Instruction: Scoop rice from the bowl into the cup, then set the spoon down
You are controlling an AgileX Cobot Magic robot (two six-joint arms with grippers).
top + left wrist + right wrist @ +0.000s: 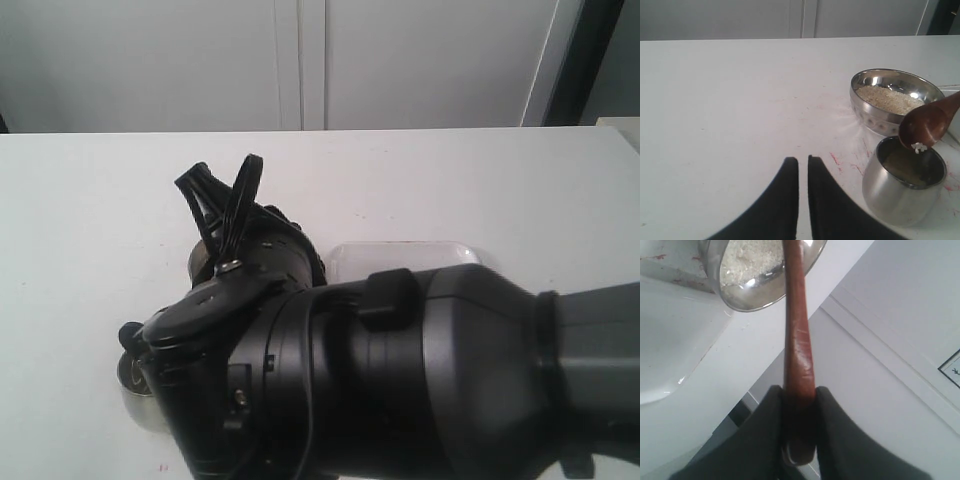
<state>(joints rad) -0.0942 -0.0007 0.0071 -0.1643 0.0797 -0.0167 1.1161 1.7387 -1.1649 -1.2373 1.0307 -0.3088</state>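
On the white tabletop [730,100] the bowl [875,120] stands left of the middle, with the cup [890,195] just beside it on the near side. My right gripper [799,395] is clenched on the spoon [925,127], tipped over the cup. My left gripper [799,200] is slightly open and empty. Much rice [887,98] lies in the bowl, and a few grains cling to the spoon's lip. I judge the pouring almost done, with the spoon not yet set down.

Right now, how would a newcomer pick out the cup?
On the white table, find the two steel vessels close together. The cup is the smaller, taller one under the spoon, plain-walled, unlike the wide patterned bowl holding rice.
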